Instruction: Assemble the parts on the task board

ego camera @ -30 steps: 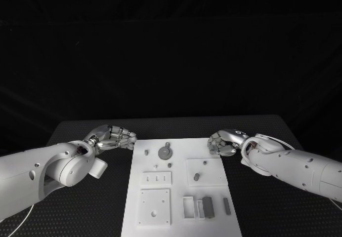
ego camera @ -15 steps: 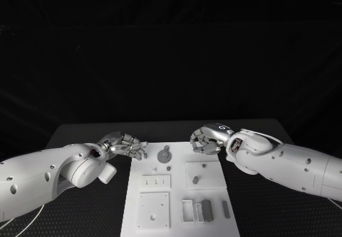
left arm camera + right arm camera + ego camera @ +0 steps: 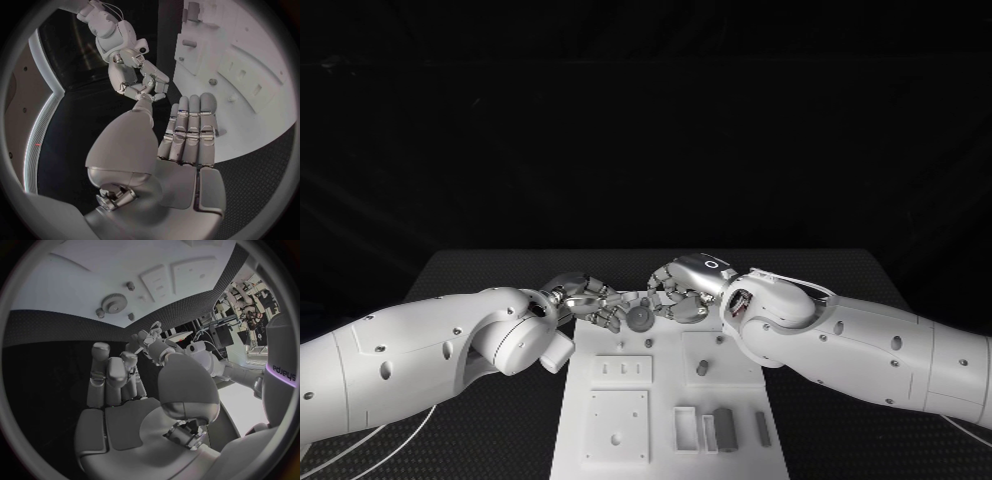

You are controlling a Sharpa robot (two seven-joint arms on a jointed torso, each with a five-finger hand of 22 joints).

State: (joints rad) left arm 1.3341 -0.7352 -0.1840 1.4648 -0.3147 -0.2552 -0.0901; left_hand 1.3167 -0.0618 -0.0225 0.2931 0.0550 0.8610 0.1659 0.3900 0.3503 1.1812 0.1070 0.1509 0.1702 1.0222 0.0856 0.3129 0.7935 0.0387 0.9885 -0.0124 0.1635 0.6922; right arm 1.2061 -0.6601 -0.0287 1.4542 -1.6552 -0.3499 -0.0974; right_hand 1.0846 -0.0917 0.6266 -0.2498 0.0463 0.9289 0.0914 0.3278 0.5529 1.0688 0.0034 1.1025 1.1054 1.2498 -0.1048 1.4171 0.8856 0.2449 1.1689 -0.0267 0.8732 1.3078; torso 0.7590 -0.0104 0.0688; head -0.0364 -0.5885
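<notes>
Black backdrop, black textured table (image 3: 473,275), white task board (image 3: 661,400) lying lengthwise down the middle. Both hands were at the board's far end, either side of the round grey gear (image 3: 638,319) — likely staged there because that gear is the part in play. Left hand (image 3: 589,299) held nothing: in its wrist view the fingers (image 3: 190,125) were straight and pressed side by side, thumb apart, palm over the board's edge. Right hand (image 3: 681,293) also held nothing; its fingers (image 3: 112,375) were loosely curled, not closed on anything. The two hands were just beside each other, fingertips nearly meeting; whether either touched the gear I couldn't tell. Gear sat on the board's far end, with small pegs (image 3: 130,286) round it. Grey blocks (image 3: 726,424) were at the near end beside a white slotted holder (image 3: 687,428) — unassembled by the look of it. Judged: approach phase, no grasp made.
</notes>
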